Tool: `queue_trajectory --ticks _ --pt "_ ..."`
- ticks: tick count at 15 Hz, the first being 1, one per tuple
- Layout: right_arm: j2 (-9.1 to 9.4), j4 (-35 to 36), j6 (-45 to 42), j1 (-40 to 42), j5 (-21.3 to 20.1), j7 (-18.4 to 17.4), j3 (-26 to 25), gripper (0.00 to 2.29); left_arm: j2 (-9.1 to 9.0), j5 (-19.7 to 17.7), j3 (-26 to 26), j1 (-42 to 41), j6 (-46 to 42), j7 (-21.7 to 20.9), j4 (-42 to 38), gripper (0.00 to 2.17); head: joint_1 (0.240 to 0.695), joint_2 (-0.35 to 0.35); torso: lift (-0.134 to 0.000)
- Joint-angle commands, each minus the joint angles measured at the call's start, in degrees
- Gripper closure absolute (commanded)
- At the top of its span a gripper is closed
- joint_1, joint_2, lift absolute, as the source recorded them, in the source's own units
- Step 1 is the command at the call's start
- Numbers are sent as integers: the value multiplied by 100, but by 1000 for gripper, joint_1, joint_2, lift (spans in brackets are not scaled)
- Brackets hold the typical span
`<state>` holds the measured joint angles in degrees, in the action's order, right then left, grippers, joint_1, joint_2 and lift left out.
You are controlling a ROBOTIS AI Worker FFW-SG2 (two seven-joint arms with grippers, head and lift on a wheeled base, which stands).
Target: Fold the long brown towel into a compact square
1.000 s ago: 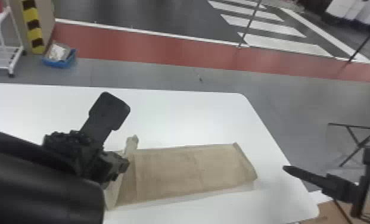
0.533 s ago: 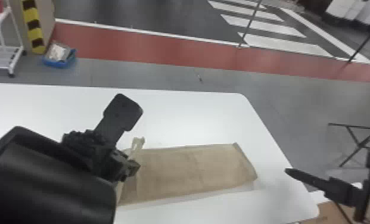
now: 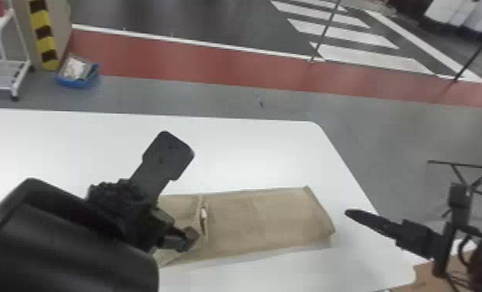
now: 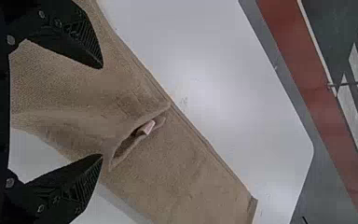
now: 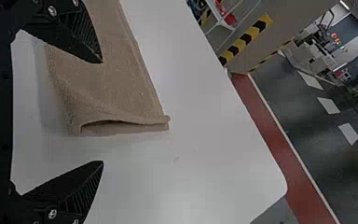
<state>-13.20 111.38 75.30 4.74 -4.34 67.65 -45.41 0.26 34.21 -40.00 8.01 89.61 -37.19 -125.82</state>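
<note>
Well, at the far left a white metal rack on castors (image 3: 14, 77) stood on the floor, with a yellow-and-black striped post (image 3: 44, 37) just beside it and a shallow blue plastic bin (image 3: 77, 80) near the post's foot.

Nearer, across a white table with rounded corners (image 3: 251, 151), the black left gripper (image 3: 185, 190) was over the left part of the long brown towel (image 3: 267, 217). Its two fingers were wide apart, and they gripped nothing; the cloth lay in view between and beyond them.

The towel lay lengthwise on the table, one layer folded over at its left part. That layer's edge crossed the cloth and gaped a little, with a small pale label (image 4: 149, 127) in the opening. At the towel's right end, a slightly open, layered edge rested on the table.

Farther right, the black right gripper (image 3: 403, 227) was near that end but apart from it, fingers wide open and empty. Beyond the table's right side stood a thin black metal frame (image 3: 457, 165).
</note>
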Motion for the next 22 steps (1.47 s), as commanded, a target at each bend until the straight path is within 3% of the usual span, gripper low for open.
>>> queue_trajectory --ticks 1,5,8,11,13,17,22 --pt "203 394 535 -26 144 -15 269 113 -41 -46 370 -116 42 45 -294 33 695 -350 -124" --pt "669 903 1150 -149 135 -243 1139 120 -41 -248 1433 -564 42 -25 -848 33 695 -350 -124" --pt "1038 930 1168 -263 3 -595 1974 184 -41 -687 2383 -749 0 -34 -988 33 695 -339 -124" --pt "1302 842 1150 -483 -278 -902 2827 218 -41 -1091 3138 -1039 -158 -60 -1111 33 695 -216 -124" --pt "1325 692 1185 -633 -498 -1122 3337 221 -41 -1232 3393 -1179 -299 -131 -1120 33 695 -105 -124" --pt "1325 587 1478 -852 -884 -1236 3741 259 -41 -1302 3587 -1294 -457 -192 -1120 36 695 -11 -124" --pt "1325 455 1478 -879 -955 -1289 4066 343 -41 -1329 3543 -1294 -510 -183 -1111 36 695 12 -124"
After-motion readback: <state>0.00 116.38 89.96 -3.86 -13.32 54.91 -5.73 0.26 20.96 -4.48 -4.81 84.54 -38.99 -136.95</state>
